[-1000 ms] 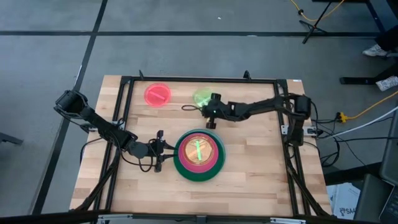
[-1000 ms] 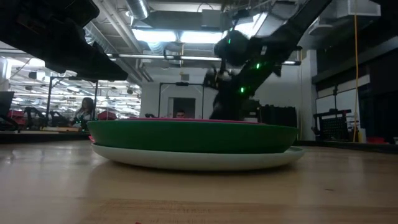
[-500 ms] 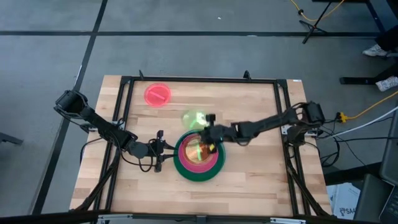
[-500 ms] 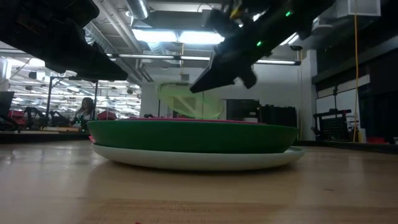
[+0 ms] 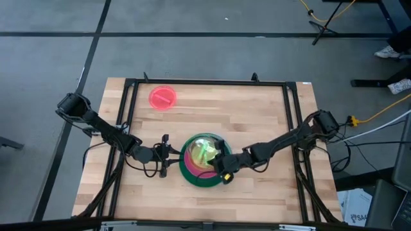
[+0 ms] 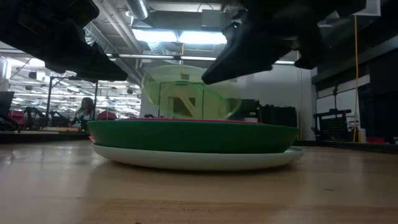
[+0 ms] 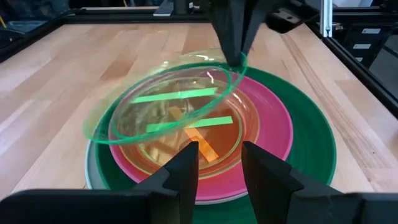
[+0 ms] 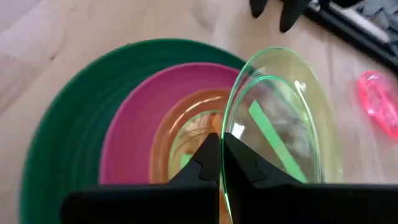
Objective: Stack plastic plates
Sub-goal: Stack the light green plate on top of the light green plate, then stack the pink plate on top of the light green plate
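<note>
Hanging tilted above the stack, the lime green plate [image 5: 203,151] is pinched at its rim by the right claw [image 8: 219,163], whose two fingers are closed tight on the plate's edge with almost no gap between them. In the low view the lime green plate [image 6: 189,93] stands steeply slanted, its lower edge just over the top of the pile; whether it touches the plates beneath cannot be told. Under it lies the stack: an orange plate [image 7: 224,140] nested in a magenta plate [image 7: 267,134], that on the large dark green plate [image 7: 317,149], and at the very bottom a pale plate [image 6: 193,160] whose rim shows beneath the green one. The stack sits near the middle of the tabletop [image 5: 263,199], toward its front edge. The right arm reaches in from the right side, its claw at the stack's front right rim. The left claw [image 7: 219,163] rests just beside the stack's left edge, pointing at it, its fingers parted by a modest gap and holding nothing. Well apart from all this, near the tabletop's far left corner, a translucent pink-red plate [image 5: 163,97] lies alone.
</note>
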Motion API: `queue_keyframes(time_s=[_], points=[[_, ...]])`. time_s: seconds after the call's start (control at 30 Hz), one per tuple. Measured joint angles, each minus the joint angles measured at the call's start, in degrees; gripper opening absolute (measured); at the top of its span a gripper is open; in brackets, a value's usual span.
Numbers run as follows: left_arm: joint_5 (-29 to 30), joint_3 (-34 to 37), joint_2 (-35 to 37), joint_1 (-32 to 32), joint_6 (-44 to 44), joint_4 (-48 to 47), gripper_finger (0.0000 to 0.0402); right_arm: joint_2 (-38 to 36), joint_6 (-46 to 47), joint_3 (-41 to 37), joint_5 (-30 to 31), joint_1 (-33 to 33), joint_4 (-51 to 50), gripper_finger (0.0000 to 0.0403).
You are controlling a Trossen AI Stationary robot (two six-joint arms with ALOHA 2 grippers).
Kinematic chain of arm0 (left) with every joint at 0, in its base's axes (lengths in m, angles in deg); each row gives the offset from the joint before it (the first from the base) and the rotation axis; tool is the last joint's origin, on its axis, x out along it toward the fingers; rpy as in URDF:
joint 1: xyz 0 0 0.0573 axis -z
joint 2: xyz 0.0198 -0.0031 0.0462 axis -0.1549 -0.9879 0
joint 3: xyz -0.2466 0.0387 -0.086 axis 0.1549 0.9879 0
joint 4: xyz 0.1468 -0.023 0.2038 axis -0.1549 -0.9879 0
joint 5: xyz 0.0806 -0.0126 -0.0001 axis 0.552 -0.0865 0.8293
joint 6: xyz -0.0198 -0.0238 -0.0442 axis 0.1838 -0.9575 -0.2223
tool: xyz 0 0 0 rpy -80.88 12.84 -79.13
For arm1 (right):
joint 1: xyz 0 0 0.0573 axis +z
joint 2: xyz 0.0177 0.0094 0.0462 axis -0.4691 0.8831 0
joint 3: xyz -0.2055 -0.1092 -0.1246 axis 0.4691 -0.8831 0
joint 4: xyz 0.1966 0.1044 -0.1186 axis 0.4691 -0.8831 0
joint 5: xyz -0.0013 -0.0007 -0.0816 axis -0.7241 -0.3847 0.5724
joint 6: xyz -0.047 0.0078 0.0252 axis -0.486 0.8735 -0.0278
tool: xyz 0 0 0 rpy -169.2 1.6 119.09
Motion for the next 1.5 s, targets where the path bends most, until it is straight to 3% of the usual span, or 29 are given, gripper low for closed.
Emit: queue_keyframes(time_s=[0.27,0.5,0.93,1.07,1.2,1.3,1.5], points=[[0.4,0.0,0.0,0.0,0.0,0.0,0.0115,0.0,9.4,0.0,-5.9,0.3,-2.1,0.0005],[0.4,0.0,0.0,0.0,0.0,0.0,0.0115,0.0,14.2,0.0,-6.1,-0.8,-2.1,0.0008],[-0.4,0.0,2.1,0.1,0.6,-2.7,0.0115,0.1,17.5,0.0,-6.3,-0.1,2.3,0.0146],[-0.4,-0.1,7.4,0.0,0.3,-9.3,0.0115,0.1,17.4,0.0,-3.1,2.5,3.7,0.0157],[0.1,-2.9,14.1,-1.6,-0.6,-23.1,0.0115,0.1,16.6,0.0,0.2,5.4,7.0,0.0158],[0.5,-5.2,17.6,-4.6,-0.9,-32.4,0.0115,1.0,16.1,0.0,0.6,6.8,9.9,0.0158],[0.7,-6.3,20.5,-13.6,3.5,-40.0,0.0115,4.1,14.1,-2.4,0.8,8.4,19.9,0.0159]])
